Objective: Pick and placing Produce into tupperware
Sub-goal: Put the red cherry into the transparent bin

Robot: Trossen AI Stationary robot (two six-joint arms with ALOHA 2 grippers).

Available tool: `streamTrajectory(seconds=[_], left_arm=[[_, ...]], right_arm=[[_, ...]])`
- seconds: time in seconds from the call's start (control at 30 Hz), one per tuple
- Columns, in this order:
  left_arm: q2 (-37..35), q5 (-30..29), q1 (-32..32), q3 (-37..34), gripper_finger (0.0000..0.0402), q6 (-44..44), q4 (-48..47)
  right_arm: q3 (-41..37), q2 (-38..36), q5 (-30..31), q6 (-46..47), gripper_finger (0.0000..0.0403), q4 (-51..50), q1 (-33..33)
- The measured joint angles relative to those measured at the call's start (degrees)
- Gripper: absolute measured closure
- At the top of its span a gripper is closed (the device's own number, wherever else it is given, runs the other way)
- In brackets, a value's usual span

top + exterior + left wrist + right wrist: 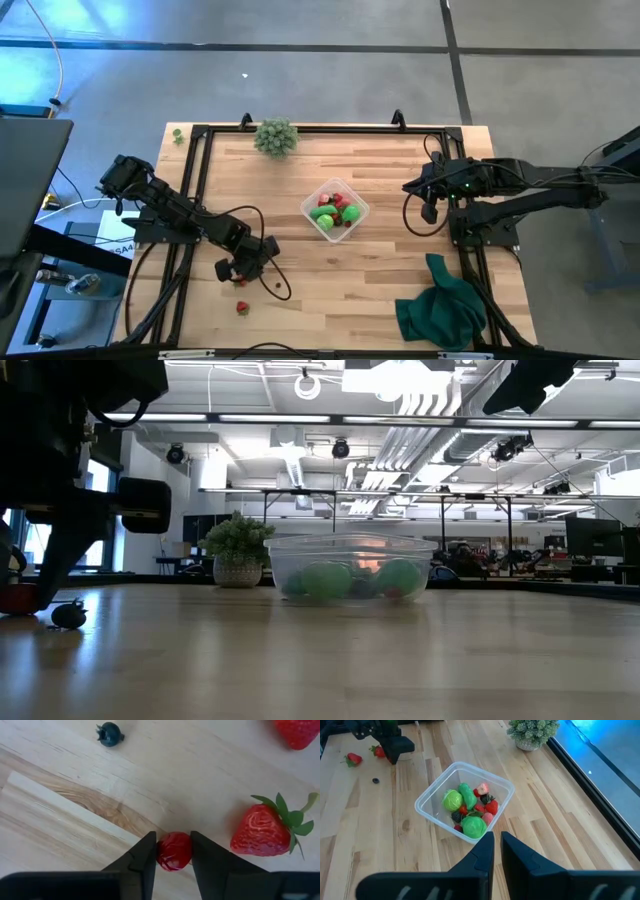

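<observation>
Red and round, a small berry (174, 851) sits pinched between my left gripper (173, 855) fingers on the table (right gripper (497, 842) idle, shut), so next I lift it toward the tub (335, 209).

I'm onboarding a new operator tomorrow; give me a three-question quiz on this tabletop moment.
1. True or false: the left gripper has a small red berry between its fingers.
2. Multiple choice: the tupperware holds (A) nothing, (B) green and red produce, (C) only a blueberry.
3. Fill in: beside the left gripper, a loose blueberry and strawberry lie on the ____.

Key: 1 true; 2 B; 3 table. The right gripper waits shut, above the table beside the tupperware.
</observation>
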Motion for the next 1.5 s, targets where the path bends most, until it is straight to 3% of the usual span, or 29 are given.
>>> streamTrajectory(seconds=[0.4,0.7,0.97,1.23,1.5], left_arm=[[0.0,-1.4,0.0,0.2,0.0298,-0.2,0.3],[0.0,-3.3,0.0,4.9,0.0304,-0.3,0.3],[0.0,-7.2,0.0,13.3,0.0301,-0.2,0.3],[0.0,-15.9,0.2,25.8,0.03,0.9,0.5],[0.0,-17.1,7.9,36.1,0.03,1.5,1.6]], right_arm=[[0.0,0.0,0.0,0.0,0.0378,0.0,0.0],[0.0,0.0,0.0,0.0,0.0378,0.0,0.0],[0.0,0.0,0.0,0.0,0.0378,0.0,0.0],[0.0,0.0,0.0,0.0,0.0378,0.0,0.0],[0.0,0.0,0.0,0.0,0.0378,0.0,0.0]])
